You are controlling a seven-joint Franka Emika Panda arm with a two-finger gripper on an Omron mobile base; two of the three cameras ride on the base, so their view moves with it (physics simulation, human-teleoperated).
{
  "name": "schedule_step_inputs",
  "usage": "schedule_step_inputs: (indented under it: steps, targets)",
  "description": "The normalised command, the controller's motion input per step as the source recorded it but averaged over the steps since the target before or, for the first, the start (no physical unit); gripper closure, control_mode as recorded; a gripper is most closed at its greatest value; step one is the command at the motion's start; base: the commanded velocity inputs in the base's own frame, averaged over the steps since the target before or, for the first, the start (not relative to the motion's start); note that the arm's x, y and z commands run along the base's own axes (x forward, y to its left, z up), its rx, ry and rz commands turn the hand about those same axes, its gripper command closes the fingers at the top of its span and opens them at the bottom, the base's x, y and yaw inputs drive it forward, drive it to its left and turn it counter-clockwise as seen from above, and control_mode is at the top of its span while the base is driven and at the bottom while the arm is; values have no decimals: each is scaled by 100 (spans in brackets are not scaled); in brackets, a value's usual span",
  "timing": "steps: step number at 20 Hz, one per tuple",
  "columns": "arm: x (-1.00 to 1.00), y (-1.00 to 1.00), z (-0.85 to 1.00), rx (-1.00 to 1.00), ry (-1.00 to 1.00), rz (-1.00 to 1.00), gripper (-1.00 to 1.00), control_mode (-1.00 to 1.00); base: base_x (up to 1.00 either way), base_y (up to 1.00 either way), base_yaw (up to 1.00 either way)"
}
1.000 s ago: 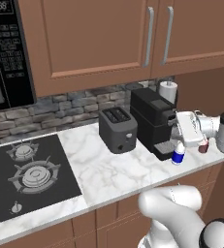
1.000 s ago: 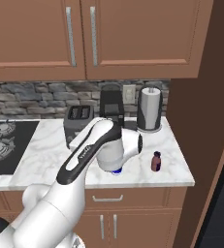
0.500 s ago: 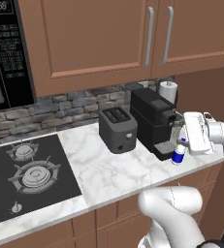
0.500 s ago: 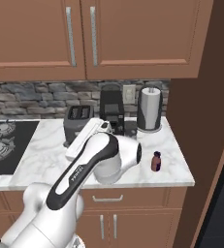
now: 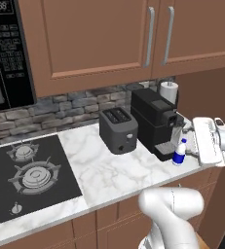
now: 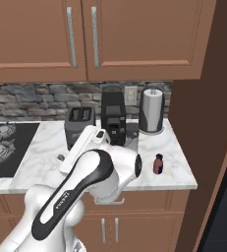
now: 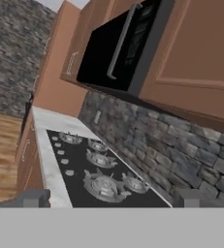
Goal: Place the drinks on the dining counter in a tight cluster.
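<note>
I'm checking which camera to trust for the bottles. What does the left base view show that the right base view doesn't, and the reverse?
Left base view: the small white bottle with blue label standing in front of the coffee machine, and the microwave above the stove. Right base view: the tiny reddish-brown bottle on the marble counter, toward its right end. Both share the toaster, coffee machine, paper towel roll, stove and upper cabinets.
</note>
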Motion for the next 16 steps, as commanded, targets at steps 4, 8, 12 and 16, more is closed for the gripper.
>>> schedule_step_inputs:
  steps: [4,8,12,16]
  targets:
    - [-30,-10,0,-8,0,-5,-100,-100,0,0,0]
    - [-11,-40,0,1,1,-20,-100,-100,0,0,0]
    - [0,-43,-9,4,5,-27,-100,-100,0,0,0]
    - [0,-33,-29,6,7,-27,-100,-100,0,0,0]
